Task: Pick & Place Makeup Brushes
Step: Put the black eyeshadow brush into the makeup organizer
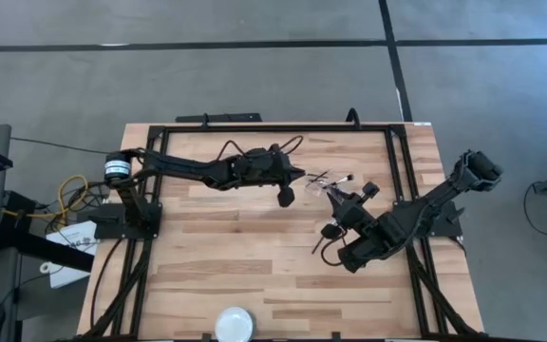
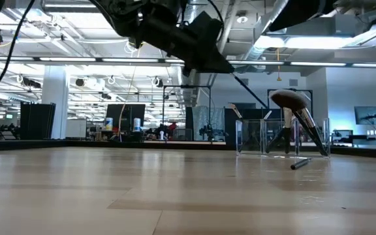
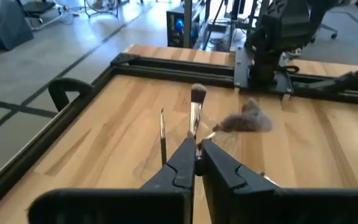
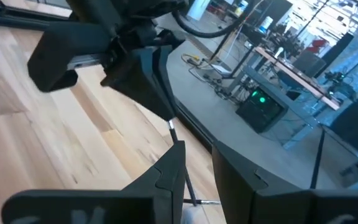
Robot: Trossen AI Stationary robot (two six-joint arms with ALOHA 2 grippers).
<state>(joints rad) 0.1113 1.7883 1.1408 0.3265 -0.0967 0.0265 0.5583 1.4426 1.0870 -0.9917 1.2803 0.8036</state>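
Observation:
My left gripper [image 3: 196, 163] hangs over the table's middle [image 1: 297, 176], shut on a thin makeup brush [image 3: 197, 118] that has a silver ferrule and a small brown head. Just to its right stands the clear plastic holder [image 2: 282, 136]. Several brushes lean inside it, one with a fluffy reddish-brown head [image 2: 290, 98]. Another brush [image 2: 300, 163] lies flat on the wood in front of the holder. My right gripper [image 4: 197, 165] is raised near the holder's near side [image 1: 338, 204] and points at the left gripper. It stands open, touching nothing. My left gripper pinches the brush's head end between its two fingertips, by the silver ferrule. The fingers come from the table's left, slanting a little down, and the brush runs on ahead in line with them. The brush is lifted clear of the table, handle toward the holder.
A round white dish [image 1: 234, 323] sits at the table's near edge. A black frame rail [image 1: 283, 126] runs along the far edge and down the sides. The right arm's base [image 3: 272, 43] stands to the right of the holder. Bare wood lies left of and in front of the grippers.

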